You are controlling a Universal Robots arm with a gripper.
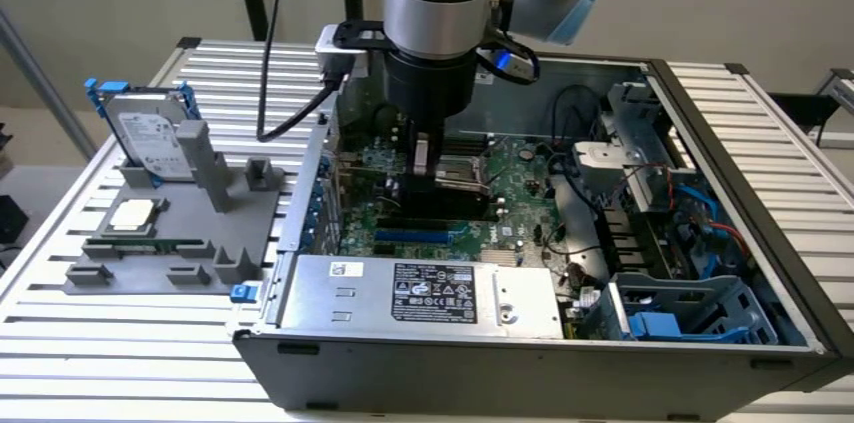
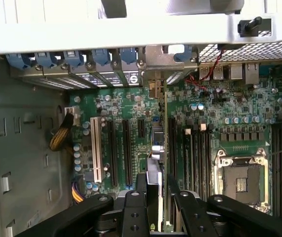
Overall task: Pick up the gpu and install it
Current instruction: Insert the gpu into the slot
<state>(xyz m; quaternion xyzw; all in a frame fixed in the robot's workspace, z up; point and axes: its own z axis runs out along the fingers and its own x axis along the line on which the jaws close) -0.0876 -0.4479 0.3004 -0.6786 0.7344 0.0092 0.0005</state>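
- gpu (image 2: 156, 168): carried on edge, upright, long side in line with the expansion slots (image 2: 126, 148). Judged so that its bottom edge can meet a slot squarely.
- Its silver bracket (image 2: 155, 59) is turned toward the rear wall beside the blue-clipped slot covers (image 2: 101, 61), where a card's end plate belongs.
- Look: thin and flat. In the exterior view a black face (image 1: 434, 198) is seen low over the board, and in the wrist view only a narrow edge with a few small parts.
- Whether the edge is seated in a slot cannot be told.
- gripper (image 2: 156, 195): jaws partly closed and clamped on the card's upper edge, a finger (image 2: 133, 210) on each face.
- Around it: motherboard (image 2: 215, 106) with the empty CPU socket (image 2: 242, 182) to one side, all inside the open case (image 1: 534, 383).
- Outside the case, at the exterior view's left, the hard drive (image 1: 147, 128) is left standing on a grey tray (image 1: 254, 233).
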